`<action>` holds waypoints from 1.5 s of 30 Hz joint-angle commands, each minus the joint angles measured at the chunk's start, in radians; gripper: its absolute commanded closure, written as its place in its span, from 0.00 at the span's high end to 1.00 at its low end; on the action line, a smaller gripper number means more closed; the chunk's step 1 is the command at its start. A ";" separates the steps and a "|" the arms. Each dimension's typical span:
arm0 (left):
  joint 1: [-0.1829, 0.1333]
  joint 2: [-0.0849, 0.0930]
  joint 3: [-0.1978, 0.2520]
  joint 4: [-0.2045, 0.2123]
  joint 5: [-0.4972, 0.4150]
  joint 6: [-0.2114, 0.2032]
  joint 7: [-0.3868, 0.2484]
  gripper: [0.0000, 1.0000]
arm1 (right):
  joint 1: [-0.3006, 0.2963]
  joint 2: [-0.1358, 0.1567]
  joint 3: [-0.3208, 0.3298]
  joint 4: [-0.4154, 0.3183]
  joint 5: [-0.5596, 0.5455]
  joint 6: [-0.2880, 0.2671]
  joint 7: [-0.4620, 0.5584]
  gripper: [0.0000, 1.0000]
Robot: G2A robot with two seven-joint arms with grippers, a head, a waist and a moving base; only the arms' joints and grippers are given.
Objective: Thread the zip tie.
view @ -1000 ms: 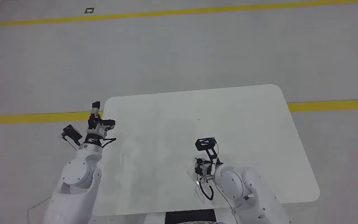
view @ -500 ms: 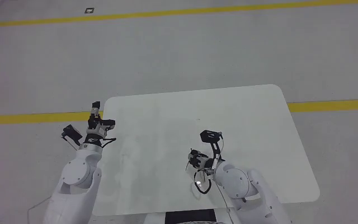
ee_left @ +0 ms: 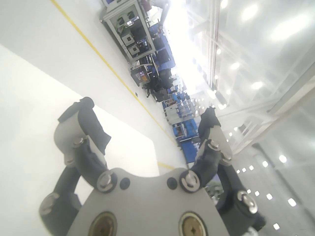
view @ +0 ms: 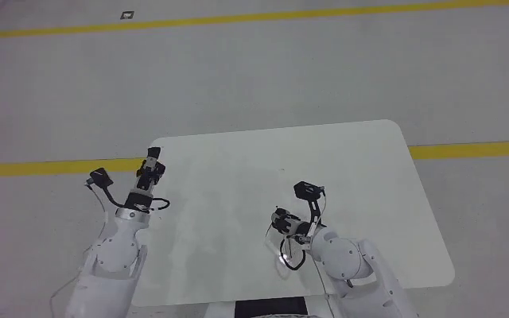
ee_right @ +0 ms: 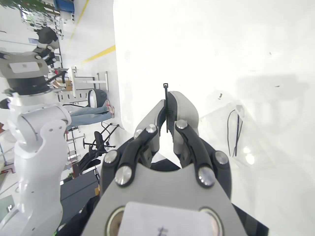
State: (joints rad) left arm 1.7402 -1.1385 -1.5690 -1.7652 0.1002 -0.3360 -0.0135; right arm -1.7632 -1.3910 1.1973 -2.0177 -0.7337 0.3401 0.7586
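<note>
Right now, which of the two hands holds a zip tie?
The right hand, shut on a black zip tie whose head sticks out; the left hand is open and empty.

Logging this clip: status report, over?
Left gripper open, empty. Right gripper shut on black zip tie, head end out. Clear bag of ties lies apart.

Matt black plastic zip tie [ee_right: 165, 86]; satin grey metal, ribbed black pads [ee_right: 161, 118] on right gripper [ee_right: 169, 99]; smooth white table [view: 358, 175]; glossy clear plastic bag [ee_right: 248, 136].
</note>
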 commanded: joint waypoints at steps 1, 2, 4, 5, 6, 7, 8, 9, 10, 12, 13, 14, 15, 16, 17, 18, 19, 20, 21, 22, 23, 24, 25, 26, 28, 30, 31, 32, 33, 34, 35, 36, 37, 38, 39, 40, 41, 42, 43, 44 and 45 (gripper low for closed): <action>-0.006 0.001 0.011 -0.007 0.116 -0.004 0.017 1.00 | 0.004 0.000 0.009 0.000 0.022 0.000 -0.004 0.00; -0.005 0.004 0.025 -0.015 0.180 -0.004 0.011 1.00 | 0.007 -0.001 0.014 -0.003 0.055 0.000 0.003 0.00; -0.003 0.006 0.029 -0.017 0.224 -0.004 0.046 1.00 | 0.011 -0.001 0.018 -0.006 0.082 0.000 0.014 0.00; -0.003 0.006 0.029 -0.017 0.224 -0.004 0.046 1.00 | 0.011 -0.001 0.018 -0.006 0.082 0.000 0.014 0.00; -0.003 0.006 0.029 -0.017 0.224 -0.004 0.046 1.00 | 0.011 -0.001 0.018 -0.006 0.082 0.000 0.014 0.00; -0.003 0.006 0.029 -0.017 0.224 -0.004 0.046 1.00 | 0.011 -0.001 0.018 -0.006 0.082 0.000 0.014 0.00; -0.003 0.006 0.029 -0.017 0.224 -0.004 0.046 1.00 | 0.011 -0.001 0.018 -0.006 0.082 0.000 0.014 0.00; -0.003 0.006 0.029 -0.017 0.224 -0.004 0.046 1.00 | 0.011 -0.001 0.018 -0.006 0.082 0.000 0.014 0.00; -0.003 0.006 0.029 -0.017 0.224 -0.004 0.046 1.00 | 0.011 -0.001 0.018 -0.006 0.082 0.000 0.014 0.00; -0.009 0.007 0.036 -0.023 0.265 -0.004 0.036 1.00 | 0.011 -0.001 0.018 -0.004 0.084 -0.001 0.009 0.00; -0.012 0.008 0.046 -0.032 0.303 -0.004 0.028 1.00 | 0.011 -0.002 0.017 0.003 0.093 0.000 -0.009 0.00; -0.014 0.010 0.055 -0.041 0.336 -0.004 0.026 1.00 | 0.013 -0.003 0.016 0.010 0.107 0.000 -0.019 0.00; -0.016 0.013 0.064 -0.052 0.404 -0.004 0.036 1.00 | 0.016 -0.006 0.020 0.019 0.140 0.000 -0.033 0.00; -0.017 0.017 0.075 -0.063 0.476 -0.004 0.046 1.00 | 0.018 -0.008 0.024 0.027 0.164 0.000 -0.043 0.00; -0.014 0.020 0.088 -0.065 0.526 -0.004 0.066 1.00 | 0.022 -0.010 0.027 0.035 0.181 0.000 -0.050 0.00; -0.012 0.025 0.105 -0.067 0.586 -0.004 0.095 1.00 | 0.028 -0.013 0.030 0.044 0.206 0.000 -0.057 0.00; -0.010 0.030 0.120 -0.067 0.635 -0.004 0.110 1.00 | 0.031 -0.016 0.034 0.051 0.228 0.000 -0.062 0.00; -0.009 0.036 0.132 -0.064 0.670 -0.004 0.127 1.00 | 0.036 -0.018 0.037 0.058 0.243 0.000 -0.065 0.00; -0.008 0.042 0.143 -0.059 0.713 -0.004 0.140 1.00 | 0.040 -0.021 0.039 0.065 0.260 0.000 -0.068 0.00; -0.009 0.051 0.158 -0.048 0.767 -0.004 0.162 1.00 | 0.047 -0.024 0.045 0.078 0.293 0.000 -0.068 0.00; -0.009 0.057 0.173 -0.040 0.795 -0.004 0.176 1.00 | 0.053 -0.027 0.052 0.085 0.329 0.000 -0.067 0.00; -0.011 0.063 0.182 -0.031 0.807 -0.004 0.193 1.00 | 0.055 -0.028 0.054 0.088 0.339 0.000 -0.066 0.00; -0.014 0.066 0.182 -0.023 0.805 -0.004 0.216 1.00 | 0.055 -0.028 0.054 0.088 0.339 0.000 -0.066 0.00; -0.014 0.066 0.182 -0.023 0.805 -0.004 0.216 1.00 | 0.055 -0.028 0.054 0.088 0.339 0.000 -0.066 0.00; -0.014 0.066 0.182 -0.023 0.805 -0.004 0.216 1.00 | 0.055 -0.028 0.054 0.088 0.339 0.000 -0.066 0.00; -0.014 0.066 0.182 -0.023 0.805 -0.004 0.216 1.00 | 0.055 -0.028 0.054 0.088 0.339 0.000 -0.066 0.00; -0.014 0.066 0.182 -0.023 0.805 -0.004 0.216 1.00 | 0.055 -0.028 0.054 0.088 0.339 0.000 -0.066 0.00; -0.016 0.066 0.186 -0.023 0.814 -0.004 0.209 1.00 | 0.055 -0.028 0.054 0.089 0.340 -0.002 -0.070 0.00; -0.020 0.066 0.196 -0.025 0.840 -0.004 0.195 1.00 | 0.055 -0.028 0.050 0.095 0.343 -0.005 -0.083 0.00; -0.023 0.067 0.206 -0.028 0.861 -0.004 0.188 1.00 | 0.056 -0.028 0.045 0.098 0.347 -0.006 -0.093 0.00; -0.025 0.068 0.220 -0.032 0.881 -0.004 0.181 1.00 | 0.058 -0.028 0.041 0.098 0.350 -0.002 -0.106 0.00; -0.029 0.070 0.235 -0.035 0.904 -0.004 0.180 1.00 | 0.060 -0.029 0.036 0.097 0.357 0.000 -0.124 0.00; -0.032 0.072 0.248 -0.037 0.924 -0.004 0.175 1.00 | 0.062 -0.029 0.033 0.097 0.365 0.000 -0.135 0.00; -0.036 0.074 0.260 -0.038 0.941 -0.004 0.173 1.00 | 0.065 -0.030 0.030 0.097 0.372 0.000 -0.143 0.00; -0.041 0.078 0.273 -0.036 0.961 -0.004 0.173 1.00 | 0.069 -0.030 0.029 0.098 0.381 0.000 -0.156 0.00; -0.044 0.080 0.286 -0.035 0.972 -0.004 0.169 1.00 | 0.073 -0.031 0.028 0.099 0.387 0.000 -0.165 0.00; -0.049 0.083 0.297 -0.033 0.977 -0.004 0.167 1.00 | 0.076 -0.031 0.027 0.100 0.392 0.000 -0.173 0.00; -0.053 0.086 0.310 -0.033 0.986 -0.004 0.163 1.00 | 0.079 -0.031 0.027 0.100 0.397 0.000 -0.183 0.00; -0.059 0.090 0.323 -0.029 0.994 -0.004 0.163 1.00 | 0.084 -0.032 0.028 0.100 0.404 0.000 -0.199 0.00; -0.063 0.092 0.330 -0.024 0.993 -0.004 0.168 1.00 | 0.087 -0.033 0.028 0.102 0.409 0.000 -0.209 0.00; -0.068 0.095 0.340 -0.020 0.996 -0.004 0.170 1.00 | 0.091 -0.033 0.030 0.103 0.413 0.000 -0.218 0.00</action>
State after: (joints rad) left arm 1.6764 -1.0459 -1.2377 -1.7894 1.0949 -0.3400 0.1533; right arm -1.6751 -1.4238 1.2263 -1.9158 -0.3246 0.3400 0.5483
